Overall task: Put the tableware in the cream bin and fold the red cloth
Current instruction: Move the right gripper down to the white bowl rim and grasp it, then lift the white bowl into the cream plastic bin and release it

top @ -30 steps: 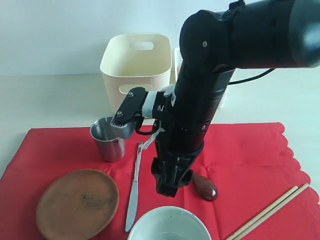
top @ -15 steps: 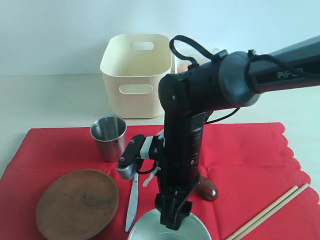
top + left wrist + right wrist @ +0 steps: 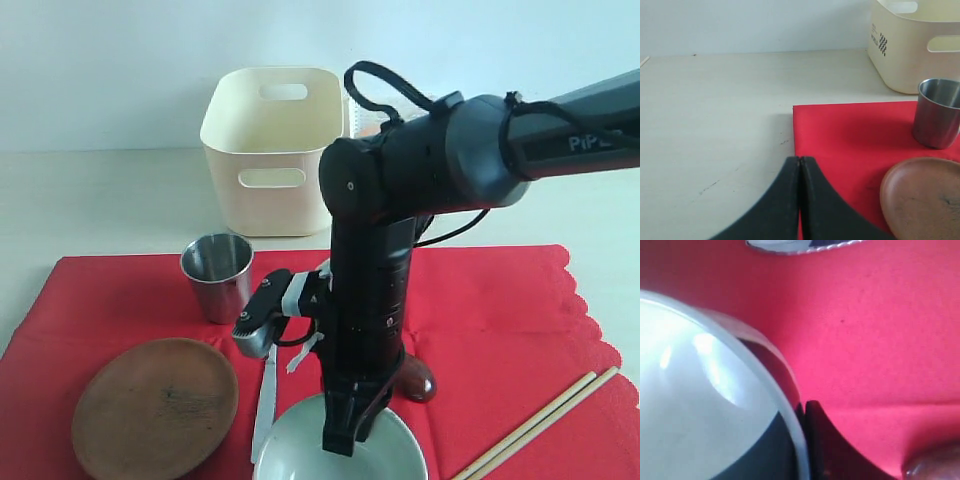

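My right gripper is shut on the rim of the pale bowl at the front of the red cloth, one finger inside and one outside. The silver knife lies left of the bowl, and the dark wooden spoon lies to its right. Steel cup and brown plate sit on the left. Chopsticks lie at the front right. The cream bin stands behind. My left gripper is shut over the cloth's edge, holding nothing.
The right arm reaches across the middle and hides what is behind it; only a white basket edge shows beside the bin. Bare pale tabletop lies left of and behind the cloth.
The right arm came down to the bowl and closed on its rim. The bowl now shows higher in view than half a second ago.
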You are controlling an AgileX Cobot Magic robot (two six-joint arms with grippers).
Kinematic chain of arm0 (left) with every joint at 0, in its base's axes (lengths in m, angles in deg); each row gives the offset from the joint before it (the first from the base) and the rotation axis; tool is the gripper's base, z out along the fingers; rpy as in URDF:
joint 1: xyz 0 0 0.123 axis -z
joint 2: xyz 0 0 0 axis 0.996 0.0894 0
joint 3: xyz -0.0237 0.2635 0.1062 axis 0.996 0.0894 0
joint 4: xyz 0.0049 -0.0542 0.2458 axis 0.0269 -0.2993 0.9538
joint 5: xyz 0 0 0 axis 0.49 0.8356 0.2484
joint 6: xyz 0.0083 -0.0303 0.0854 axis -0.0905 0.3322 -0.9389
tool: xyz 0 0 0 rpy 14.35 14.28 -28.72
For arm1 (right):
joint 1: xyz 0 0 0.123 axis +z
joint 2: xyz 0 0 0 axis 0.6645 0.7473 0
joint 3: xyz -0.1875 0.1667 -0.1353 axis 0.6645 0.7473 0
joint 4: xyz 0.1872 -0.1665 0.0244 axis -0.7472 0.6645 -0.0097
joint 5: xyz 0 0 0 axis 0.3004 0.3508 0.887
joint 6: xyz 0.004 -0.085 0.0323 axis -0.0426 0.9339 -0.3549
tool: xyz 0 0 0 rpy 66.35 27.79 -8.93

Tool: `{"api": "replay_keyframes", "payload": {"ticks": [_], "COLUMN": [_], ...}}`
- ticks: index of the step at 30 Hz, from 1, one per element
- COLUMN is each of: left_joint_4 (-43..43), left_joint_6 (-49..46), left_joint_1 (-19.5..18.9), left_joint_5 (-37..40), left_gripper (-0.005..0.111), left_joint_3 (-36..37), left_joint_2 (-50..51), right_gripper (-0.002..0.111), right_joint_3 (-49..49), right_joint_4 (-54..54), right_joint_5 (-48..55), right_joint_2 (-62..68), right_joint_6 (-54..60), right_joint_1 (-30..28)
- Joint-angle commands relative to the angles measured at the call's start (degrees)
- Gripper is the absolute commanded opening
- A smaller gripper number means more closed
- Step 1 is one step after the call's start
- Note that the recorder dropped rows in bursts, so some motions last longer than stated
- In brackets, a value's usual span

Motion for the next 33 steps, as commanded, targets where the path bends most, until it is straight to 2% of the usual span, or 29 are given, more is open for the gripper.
{"api": "replay_keyframes", "payload": {"ticks": [1,5,10,16,19,21,26,33], "left_joint_4": [-0.58,-0.58,-0.58,-0.58,-0.58,-0.58,-0.58,-0.58], "left_joint_6": [-0.03,-0.03,-0.03,-0.03,-0.03,-0.03,-0.03,-0.03], "left_joint_1": [-0.01,-0.01,-0.01,-0.01,-0.01,-0.01,-0.01,-0.01], "left_joint_5": [-0.47,-0.47,-0.47,-0.47,-0.47,-0.47,-0.47,-0.47], "left_gripper": [0.000,0.000,0.000,0.000,0.000,0.000,0.000,0.000], "left_joint_3": [0.13,0.13,0.13,0.13,0.13,0.13,0.13,0.13], "left_joint_2": [-0.34,-0.34,-0.34,-0.34,-0.34,-0.34,-0.34,-0.34], "right_gripper": [0.000,0.000,0.000,0.000,0.000,0.000,0.000,0.000], "right_joint_3": [0.05,-0.06,-0.06,-0.06,-0.17,-2.05,-13.96,-34.30], "right_joint_4": [0.05,0.16,0.43,0.73,0.74,0.74,0.62,0.62], "right_joint_5": [-0.33,-1.82,-10.11,-29.09,-41.25,-44.67,-42.98,-37.46], "right_joint_2": [-4.44,-9.10,-14.51,-19.51,-20.58,-20.17,-13.80,2.97], "right_joint_6": [2.06,5.43,5.54,4.56,-4.07,-8.27,-18.65,-19.20], "right_joint_1": [-0.10,-0.10,-0.10,-0.64,-2.56,-4.75,-10.35,-14.82]}}
